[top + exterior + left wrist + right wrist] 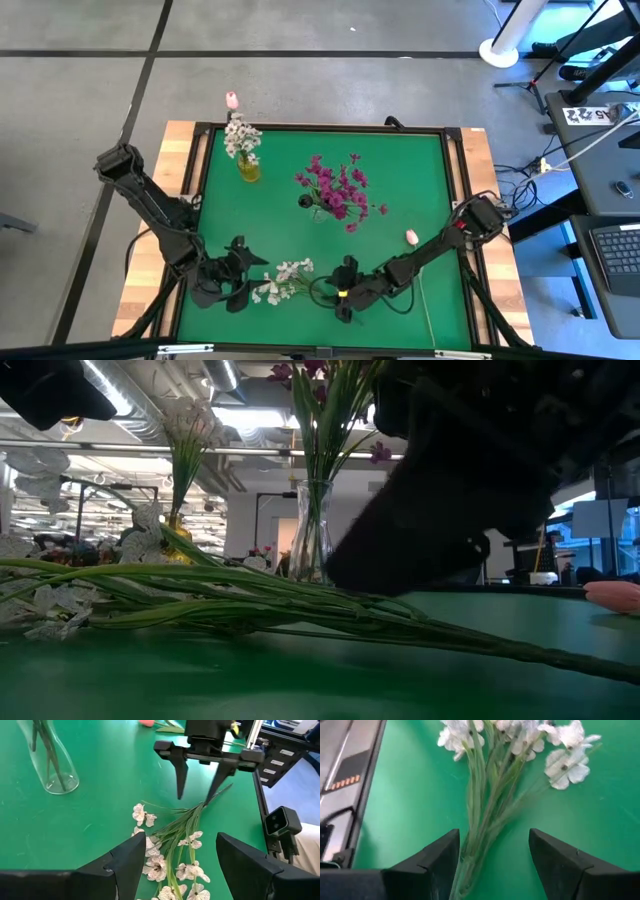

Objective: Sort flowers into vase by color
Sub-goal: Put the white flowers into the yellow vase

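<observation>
A spray of white flowers (283, 281) lies flat on the green mat near the table's front edge, blossoms toward the left and stems (476, 851) toward the right. My left gripper (180, 865) is open and over the blossoms (159, 865), one finger on each side. My right gripper (492, 860) is open and stands astride the stem bundle near its cut end (212, 797), fingers slanting down. A yellow vase (248, 168) holds white flowers. A clear vase (318, 208) holds magenta flowers (338, 190). A pink tulip (411, 237) lies on the mat at the right.
Another pink tulip bud (232, 99) stands in the yellow vase. The lying tulip's long stem (428, 305) runs toward the front right corner. The two vases stand in the mat's far half. A raised black frame (455, 180) borders the mat.
</observation>
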You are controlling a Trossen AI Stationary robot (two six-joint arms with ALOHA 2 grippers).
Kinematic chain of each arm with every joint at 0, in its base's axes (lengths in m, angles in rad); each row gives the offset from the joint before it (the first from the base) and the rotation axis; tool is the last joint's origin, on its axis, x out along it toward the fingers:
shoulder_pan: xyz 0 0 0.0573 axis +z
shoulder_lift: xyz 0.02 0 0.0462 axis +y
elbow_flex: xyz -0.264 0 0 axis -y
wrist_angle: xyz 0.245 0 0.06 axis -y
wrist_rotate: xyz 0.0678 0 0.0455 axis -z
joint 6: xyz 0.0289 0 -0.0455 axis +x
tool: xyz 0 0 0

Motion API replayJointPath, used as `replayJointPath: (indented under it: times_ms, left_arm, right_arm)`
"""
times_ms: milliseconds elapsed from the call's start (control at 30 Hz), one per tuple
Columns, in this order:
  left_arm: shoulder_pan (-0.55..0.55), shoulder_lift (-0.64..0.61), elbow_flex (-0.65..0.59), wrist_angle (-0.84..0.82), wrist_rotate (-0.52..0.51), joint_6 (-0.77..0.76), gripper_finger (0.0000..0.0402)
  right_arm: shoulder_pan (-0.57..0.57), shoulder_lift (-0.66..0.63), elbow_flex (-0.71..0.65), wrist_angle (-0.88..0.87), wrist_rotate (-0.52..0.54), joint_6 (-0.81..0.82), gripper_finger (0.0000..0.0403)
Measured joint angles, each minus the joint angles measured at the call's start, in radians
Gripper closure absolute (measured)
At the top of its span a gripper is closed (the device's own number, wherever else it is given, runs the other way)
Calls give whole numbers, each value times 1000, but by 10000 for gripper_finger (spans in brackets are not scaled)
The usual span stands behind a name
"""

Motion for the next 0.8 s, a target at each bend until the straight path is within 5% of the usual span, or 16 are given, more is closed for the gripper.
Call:
replayJointPath:
  times_ms: [567, 800]
  left_arm:
    - [3, 0, 0, -3, -43, -1, 167]
    - [3, 0, 0, -6, -37, -1, 167]
  right_arm:
    - [-1, 12, 8, -92, -8, 20, 166]
    - [-14, -44, 59, -150, -88, -16, 166]
